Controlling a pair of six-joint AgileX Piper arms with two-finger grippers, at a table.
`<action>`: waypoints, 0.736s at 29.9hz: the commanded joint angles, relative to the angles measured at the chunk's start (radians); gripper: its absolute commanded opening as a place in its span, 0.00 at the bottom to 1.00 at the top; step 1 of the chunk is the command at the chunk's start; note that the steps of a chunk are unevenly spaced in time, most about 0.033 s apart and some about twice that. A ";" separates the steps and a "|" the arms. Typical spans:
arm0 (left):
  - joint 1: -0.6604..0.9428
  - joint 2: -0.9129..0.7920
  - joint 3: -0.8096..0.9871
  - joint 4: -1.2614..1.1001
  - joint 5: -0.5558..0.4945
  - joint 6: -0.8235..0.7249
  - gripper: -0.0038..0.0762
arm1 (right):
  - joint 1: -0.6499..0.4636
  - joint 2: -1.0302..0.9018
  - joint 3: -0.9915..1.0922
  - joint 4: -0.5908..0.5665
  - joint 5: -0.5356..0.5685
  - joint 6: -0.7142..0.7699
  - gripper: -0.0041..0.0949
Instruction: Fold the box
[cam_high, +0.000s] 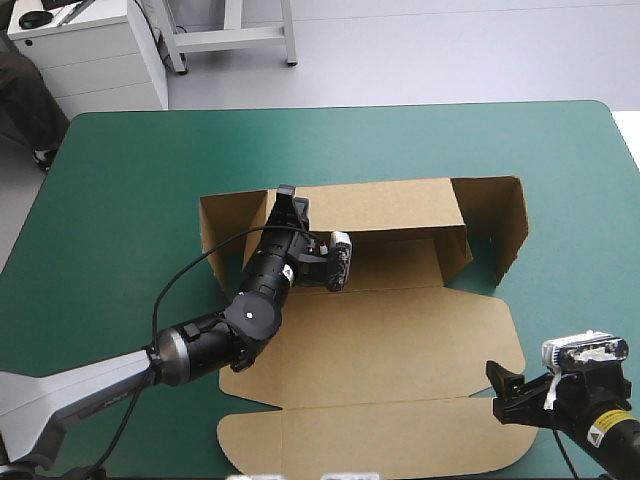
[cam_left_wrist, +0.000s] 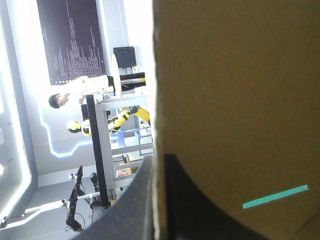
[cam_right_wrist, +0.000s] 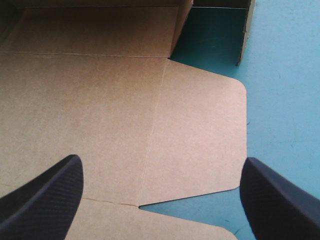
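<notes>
While the left gripper (cam_high: 291, 203) pinches the far wall (cam_high: 380, 205) of the brown cardboard box (cam_high: 400, 340), board blocks its view.
Right gripper (cam_right_wrist: 161, 161) spread wide, empty, over the flat flap (cam_right_wrist: 200, 140); teal-green cover (cam_right_wrist: 285, 100) beyond.

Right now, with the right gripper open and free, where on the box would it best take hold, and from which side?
Probably the rounded side flap of the box, at its outer edge, coming from the table's right. It lies flat, that edge free on the teal-green cover, right ahead of the open right gripper, so a finger might slide under it.
</notes>
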 joint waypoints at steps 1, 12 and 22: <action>-0.013 -0.039 -0.026 0.083 0.001 -0.010 0.04 | -0.005 0.010 -0.026 -0.009 -0.062 -0.002 0.83; -0.011 -0.035 -0.026 0.083 0.006 -0.010 0.04 | -0.005 0.013 -0.045 -0.096 -0.047 0.126 0.83; -0.011 -0.035 -0.026 0.083 0.011 -0.010 0.04 | -0.005 0.276 -0.450 -0.254 0.097 0.192 0.83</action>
